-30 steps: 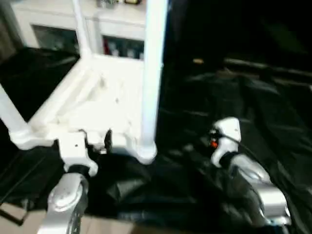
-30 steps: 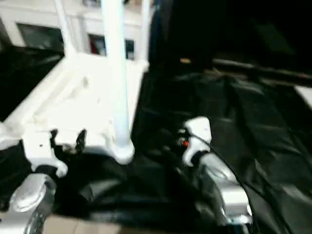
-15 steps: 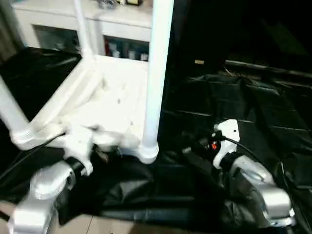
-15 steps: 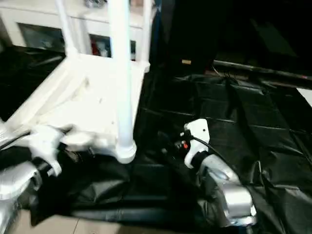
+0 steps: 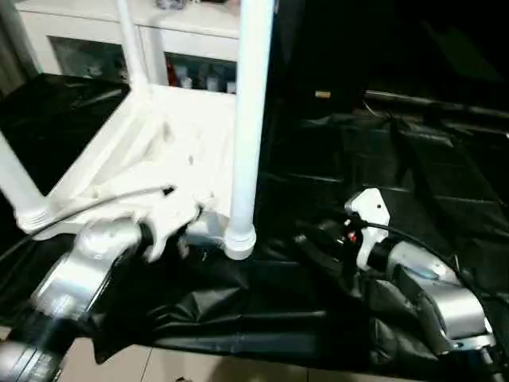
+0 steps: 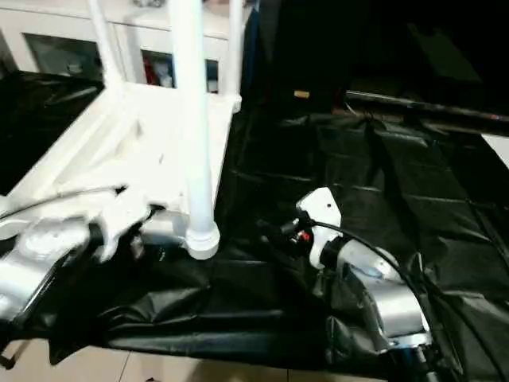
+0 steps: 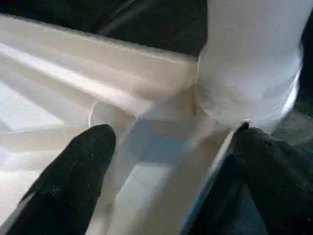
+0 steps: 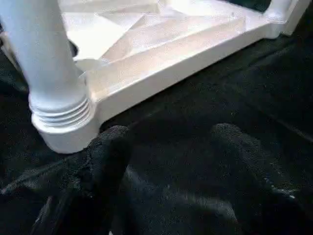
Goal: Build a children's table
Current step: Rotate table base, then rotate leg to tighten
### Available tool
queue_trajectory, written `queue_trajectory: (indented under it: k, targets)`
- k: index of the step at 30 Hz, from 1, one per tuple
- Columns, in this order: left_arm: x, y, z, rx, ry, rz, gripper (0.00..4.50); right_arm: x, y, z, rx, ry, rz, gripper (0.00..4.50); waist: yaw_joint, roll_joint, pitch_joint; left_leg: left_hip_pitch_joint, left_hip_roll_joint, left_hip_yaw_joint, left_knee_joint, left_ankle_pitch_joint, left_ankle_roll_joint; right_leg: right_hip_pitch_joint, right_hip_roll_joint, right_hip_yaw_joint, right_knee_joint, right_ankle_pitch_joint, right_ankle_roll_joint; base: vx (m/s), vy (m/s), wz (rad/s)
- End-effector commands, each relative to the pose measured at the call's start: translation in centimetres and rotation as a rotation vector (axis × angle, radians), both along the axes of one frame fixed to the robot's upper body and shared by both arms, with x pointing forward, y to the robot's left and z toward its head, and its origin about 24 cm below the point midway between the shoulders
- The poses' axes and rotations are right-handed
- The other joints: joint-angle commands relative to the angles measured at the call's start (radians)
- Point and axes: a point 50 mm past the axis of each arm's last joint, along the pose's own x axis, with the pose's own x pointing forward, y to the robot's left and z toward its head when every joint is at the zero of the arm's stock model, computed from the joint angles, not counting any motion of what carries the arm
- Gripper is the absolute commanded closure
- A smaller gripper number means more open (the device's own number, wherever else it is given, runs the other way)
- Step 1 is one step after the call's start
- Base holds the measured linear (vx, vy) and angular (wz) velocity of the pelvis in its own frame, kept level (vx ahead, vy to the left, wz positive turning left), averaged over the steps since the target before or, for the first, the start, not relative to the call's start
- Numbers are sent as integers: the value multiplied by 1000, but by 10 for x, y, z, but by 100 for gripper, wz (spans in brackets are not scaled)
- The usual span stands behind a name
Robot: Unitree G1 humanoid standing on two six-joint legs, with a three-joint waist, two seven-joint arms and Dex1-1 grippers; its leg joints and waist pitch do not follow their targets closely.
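The children's table (image 5: 159, 151) lies upside down on a black sheet, white, with its ribbed underside up. Its legs stand upright: the near leg (image 5: 248, 119) in its corner socket (image 5: 238, 239), one at the left (image 5: 16, 187), two at the back (image 5: 127, 40) (image 6: 233, 48). My left gripper (image 5: 187, 235) is open at the near rim, just left of that socket. In the left wrist view its fingers (image 7: 73, 181) straddle the rim. My right gripper (image 5: 318, 243) is open over the sheet to the right of the near leg, with nothing between its fingers (image 8: 105, 161).
The black sheet (image 5: 382, 159) covers the ground, wrinkled near its front edge. A white glass-door cabinet (image 5: 87, 48) stands behind the table. Pale floor (image 5: 199, 370) shows at the near edge. A cable (image 5: 103, 203) runs over my left forearm.
My left arm has swung right along the near rim until its gripper reached the near leg's socket. The right arm has hardly moved. The camera has shifted a little.
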Motion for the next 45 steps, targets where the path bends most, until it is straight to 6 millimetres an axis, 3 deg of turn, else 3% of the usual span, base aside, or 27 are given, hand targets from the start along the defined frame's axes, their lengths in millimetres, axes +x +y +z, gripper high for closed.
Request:
queue_trajectory:
  k: [1, 3, 10, 14, 15, 17, 22, 29, 35, 37, 45]
  targets:
    - [3, 5, -11, 72, 56, -19, 48, -1, 4, 0, -7, 6, 58, 147, 3, 11, -64, 10, 42, -8, -65, -46, 29, 39, -67, 34, -61, 211, -226, 0, 0, 0]
    - [6, 7, -12, 78, 73, -23, 57, -3, 4, -1, -2, 18, 83, 147, 5, 14, -61, 13, 46, -8, -67, -84, 31, 36, -70, 34, -66, 168, -234, 0, 0, 0]
    - [11, 11, -10, 60, 155, -80, 110, -6, 0, -2, -19, 24, 123, 147, 7, 22, -51, 22, 52, -7, -81, -228, -20, 25, -74, 36, -82, -43, -232, 0, 0, 0]
    - [11, 13, -10, 55, 186, -98, 137, -6, -1, -2, -23, 26, 127, 147, 8, 26, -55, 21, 55, -8, -80, -199, -18, 25, -75, 36, -76, 22, -242, 0, 0, 0]
    - [10, 13, -10, 56, 200, -105, 137, -6, -1, -2, -25, 27, 129, 147, 8, 23, -56, 18, 54, -7, -78, -183, -12, 27, -75, 36, -74, 51, -249, 0, 0, 0]
    - [10, 14, -10, 59, 207, -110, 171, -7, -1, -3, -29, 30, 131, 147, 10, 25, -57, 18, 53, -6, -76, -167, -4, 28, -75, 35, -71, 77, -256, 0, 0, 0]
    - [9, 14, -9, 42, 264, -136, 214, -9, -1, -4, -31, 35, 142, 147, 11, 27, -55, 19, 55, -6, -78, -177, -5, 28, -75, 35, -73, 54, -262, 0, 0, 0]
    - [-11, 12, -4, 73, 455, -220, 267, -8, -2, -5, -44, 28, 144, 147, 7, 28, -55, 19, 56, -2, -78, -144, 8, 30, -74, 35, -68, 100, -280, 0, 0, 0]
    - [-9, 7, 0, 73, 430, -190, 317, -7, -4, -5, -61, 24, 147, 147, 8, 29, -51, 19, 55, -2, -80, -172, 1, 29, -75, 36, -75, 32, -276, 0, 0, 0]
    - [-9, 5, 1, 65, 425, -190, 346, -7, -4, -5, -65, 23, 150, 147, 8, 26, -52, 18, 56, -1, -79, -157, 5, 29, -74, 35, -75, 45, -275, 0, 0, 0]
    - [-14, 0, 4, 45, 446, -206, 395, -7, -3, -6, -80, 18, 164, 147, 6, 24, -53, 16, 53, 0, -75, -123, 23, 32, -72, 34, -72, 83, -279, 0, 0, 0]
